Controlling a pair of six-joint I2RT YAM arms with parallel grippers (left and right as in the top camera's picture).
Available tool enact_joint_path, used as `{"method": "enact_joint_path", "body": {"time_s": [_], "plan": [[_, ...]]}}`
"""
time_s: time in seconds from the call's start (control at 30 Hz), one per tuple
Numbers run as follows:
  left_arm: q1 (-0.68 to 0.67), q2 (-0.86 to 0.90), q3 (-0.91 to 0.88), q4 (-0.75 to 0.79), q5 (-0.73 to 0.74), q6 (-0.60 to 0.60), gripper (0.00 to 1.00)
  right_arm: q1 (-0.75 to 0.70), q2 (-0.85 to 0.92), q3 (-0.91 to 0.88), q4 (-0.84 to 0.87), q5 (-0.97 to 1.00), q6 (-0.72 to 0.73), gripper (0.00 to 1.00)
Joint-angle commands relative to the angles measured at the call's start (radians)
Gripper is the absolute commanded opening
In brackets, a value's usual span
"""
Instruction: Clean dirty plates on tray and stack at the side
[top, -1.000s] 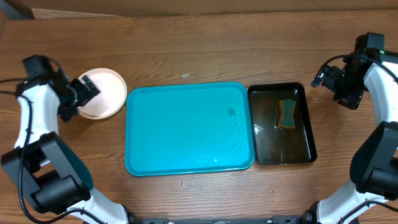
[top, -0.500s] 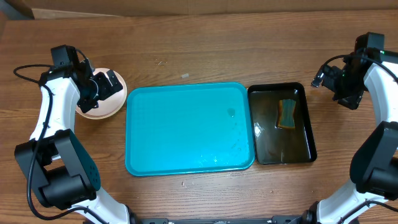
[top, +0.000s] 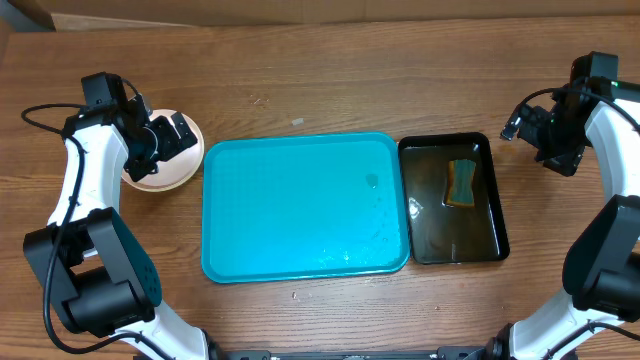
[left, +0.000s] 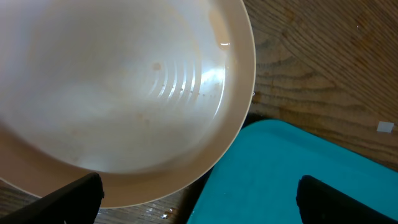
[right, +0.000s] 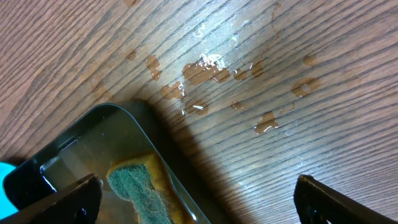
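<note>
Spanning counter (top: 320, 80): brown wood grain, carrying all we list.
Tray (top: 300, 210): turquoise and wet in patches. We find it between the left claw (top: 166, 137) and the right claw (right: 196, 202), nearer the left one.
Tub (top: 460, 235): black, holding water, between the tray and the right claw.
White plate (top: 170, 178): on the counter directly beneath the left claw, just beside the tray's corner. We cannot tell whether they touch, or whether other plates lie under it.
Left claw: fingers apart, hanging over the plate, gripping nothing.
Right claw: fingers apart, over counter beside the tub's corner, gripping nothing.
Sponge (top: 461, 182): green over yellow, in the tub's water, near the right claw.
Drops (right: 205, 68): water spots on the counter beneath the right claw.
</note>
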Motion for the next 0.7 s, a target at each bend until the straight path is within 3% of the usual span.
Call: {"method": "enact_joint_path", "body": {"time_s": [0.0,0.23,0.67], "plan": [[-0.003,-0.020,-0.002,0.003,0.015,0.022,1.00,0.002,-0.039,0.003,0.000,-0.008,0.002,1.00],[-0.003,-0.020,-0.002,0.003,0.015,0.022,1.00,0.016,-0.270,0.003,0.001,-0.008,0.002,1.00],[-0.003,-0.020,-0.002,0.003,0.015,0.022,1.00,0.161,-0.942,0.002,0.069,0.065,0.000,1.00]]}}
